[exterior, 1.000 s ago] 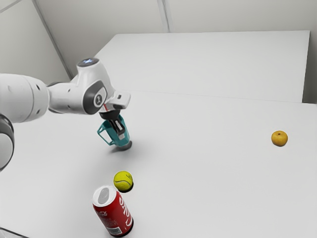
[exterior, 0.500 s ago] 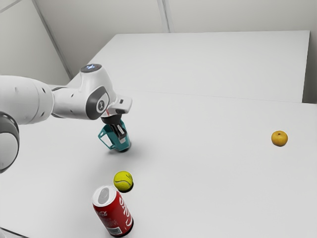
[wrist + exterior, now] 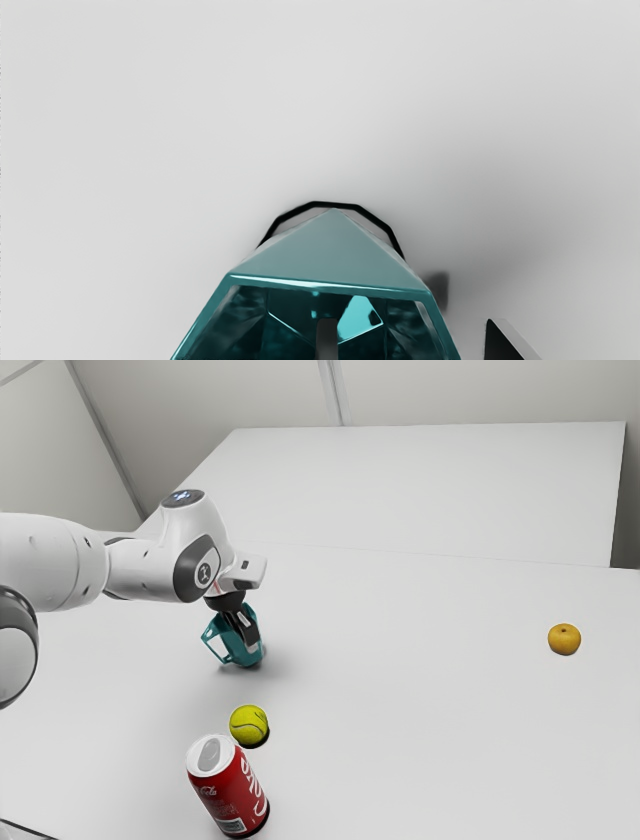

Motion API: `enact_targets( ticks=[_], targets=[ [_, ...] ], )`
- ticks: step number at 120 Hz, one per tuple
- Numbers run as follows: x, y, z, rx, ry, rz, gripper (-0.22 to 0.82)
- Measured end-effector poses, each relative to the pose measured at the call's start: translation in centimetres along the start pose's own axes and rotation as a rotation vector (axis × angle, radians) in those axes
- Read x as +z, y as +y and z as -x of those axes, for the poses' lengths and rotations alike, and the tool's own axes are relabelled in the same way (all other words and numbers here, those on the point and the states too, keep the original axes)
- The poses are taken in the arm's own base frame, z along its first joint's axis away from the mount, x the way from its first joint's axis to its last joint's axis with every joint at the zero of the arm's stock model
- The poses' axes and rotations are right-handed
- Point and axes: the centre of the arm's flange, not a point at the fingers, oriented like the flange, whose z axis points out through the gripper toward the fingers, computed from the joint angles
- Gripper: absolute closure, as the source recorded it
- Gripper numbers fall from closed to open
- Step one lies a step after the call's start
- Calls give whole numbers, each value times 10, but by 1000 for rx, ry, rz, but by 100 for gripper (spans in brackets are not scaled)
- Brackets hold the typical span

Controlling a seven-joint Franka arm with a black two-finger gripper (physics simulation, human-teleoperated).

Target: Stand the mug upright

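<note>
1. Teal mug [image 3: 240, 655] looks stiff and a bit slick, probably light. I'd pinch the side wall near the rim; the handle [image 3: 211, 648] seems more awkward.
2. It's on the tabletop [image 3: 400, 660], base down and mouth up, pretty much upright, though I can't rule out a slight lean.
3. It's right below the end effector [image 3: 246, 638], which is open: one finger [image 3: 327, 342] inside the mouth, the other outside, apart from the wall.
</note>
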Motion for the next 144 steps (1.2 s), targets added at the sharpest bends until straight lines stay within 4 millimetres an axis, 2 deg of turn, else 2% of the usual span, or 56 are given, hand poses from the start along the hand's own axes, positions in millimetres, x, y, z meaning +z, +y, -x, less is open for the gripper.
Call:
enact_targets(
  ticks=[16,48,76,87,110,129,144],
  targets=[
    [-8,2,-2,5,15,-1,30],
    [-39,7,0,12,73,0,25],
    [-79,15,-1,35,143,-5,20],
    [-95,16,-11,50,161,-17,13],
    [-139,12,-53,55,137,-21,5],
    [-161,-9,-77,-16,50,11,3],
    [-163,-20,-73,-88,-28,53,1]
  ],
)
